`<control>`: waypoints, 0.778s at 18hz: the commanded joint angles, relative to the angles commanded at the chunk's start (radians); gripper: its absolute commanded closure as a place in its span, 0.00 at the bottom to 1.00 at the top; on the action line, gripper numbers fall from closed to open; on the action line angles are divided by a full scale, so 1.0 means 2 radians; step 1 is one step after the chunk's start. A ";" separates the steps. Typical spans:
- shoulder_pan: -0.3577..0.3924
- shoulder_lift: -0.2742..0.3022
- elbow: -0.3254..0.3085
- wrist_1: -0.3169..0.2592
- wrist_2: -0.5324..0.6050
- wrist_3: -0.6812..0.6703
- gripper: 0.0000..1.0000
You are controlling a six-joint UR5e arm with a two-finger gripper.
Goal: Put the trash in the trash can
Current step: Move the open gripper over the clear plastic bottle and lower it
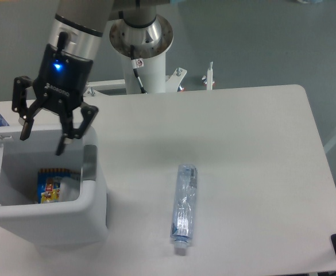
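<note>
- The slim clear bottle (184, 209) lies on its side on the white counter (259, 172), cap toward the near edge, well apart from the bin.
- The trash can (47, 221) stands open at the near left; a blue-and-yellow snack packet (50, 185) shows inside. The wrapper cannot be seen.
- The pincer (41, 138) hangs over the bin's opening, fingers spread apart and holding nothing.
- Judged next: fetch the bottle. Rise clear of the rim, turn the fingers across the bottle's width, and grip mid-body so it neither rolls nor tips.
</note>
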 joint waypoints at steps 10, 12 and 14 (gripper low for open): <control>0.127 -0.059 0.049 -0.004 0.011 -0.032 0.00; 0.132 -0.087 0.067 -0.008 0.022 -0.030 0.00; 0.134 -0.107 0.078 -0.018 0.026 -0.017 0.00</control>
